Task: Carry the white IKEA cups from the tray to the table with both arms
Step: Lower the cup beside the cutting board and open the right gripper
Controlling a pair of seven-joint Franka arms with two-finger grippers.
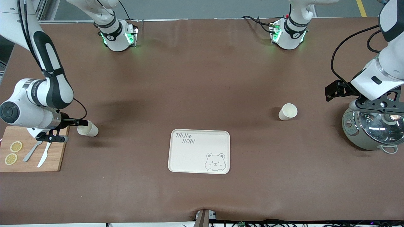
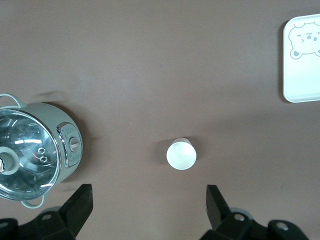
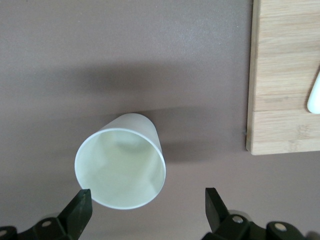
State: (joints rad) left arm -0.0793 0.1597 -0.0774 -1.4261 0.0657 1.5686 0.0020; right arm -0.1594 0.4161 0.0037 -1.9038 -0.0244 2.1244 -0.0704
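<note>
Cups, two of them, both stand upright on the brown table (image 1: 202,78), well apart, one toward each arm's end. Nearest the front camera lies the tray (image 1: 199,151) (cream, with a bear drawn in one corner), bare of cups and about midway between the arms. Level with it, at the right arm's end, is a wooden board (image 1: 53,148) with two lemon slices (image 1: 13,152), a fork (image 1: 31,152) and a knife (image 1: 44,155) on it. Slightly farther from the camera, just beside that board, stands one cup (image 1: 88,129), mouth up. The right gripper (image 1: 64,130) hangs low at this cup; in the right wrist view its fingers (image 3: 80,210) are spread wide with the cup (image 3: 121,167) near one of them, and no grip shows. At the left arm's end sits a grey-green cooker (image 1: 372,129) with a shiny lid. Farther again from the camera is the other cup (image 1: 288,112), between cooker and tray. The left gripper (image 1: 380,105) hovers over the cooker, jaws wide apart and holding nothing; the left wrist view shows its fingers (image 2: 80,202) above bare table, with that cup (image 2: 181,154) clear of them.
</note>
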